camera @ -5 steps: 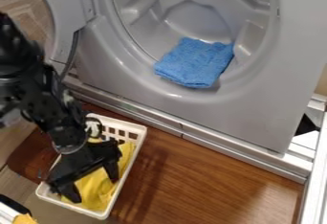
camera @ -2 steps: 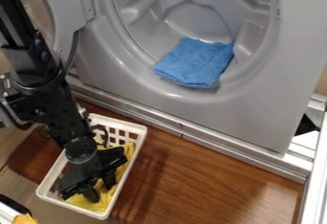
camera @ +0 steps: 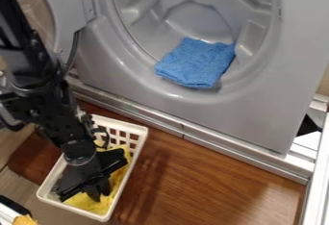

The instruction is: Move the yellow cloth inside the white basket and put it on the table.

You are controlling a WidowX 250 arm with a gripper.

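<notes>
Jaws look clamped on yellow cloth, prob. light & v. soft; best hold = thick fold directly betw. jaws.

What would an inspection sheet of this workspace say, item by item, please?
Surface: brown wooden table, glossy, with light reflections.
Job's things: yellow cloth lies inside the white basket, crumpled and partly hidden by the gripper.
Clutter: blue cloth in the grey machine's round opening; a yellow-orange item at the lower left corner.
Gripper: down in the basket, at the yellow cloth; whether it holds the cloth, I cannot tell.
Cables: thin black loop beside the arm, possibly a cable.
Surroundings: grey machine behind the table, metal rails along its base.
</notes>
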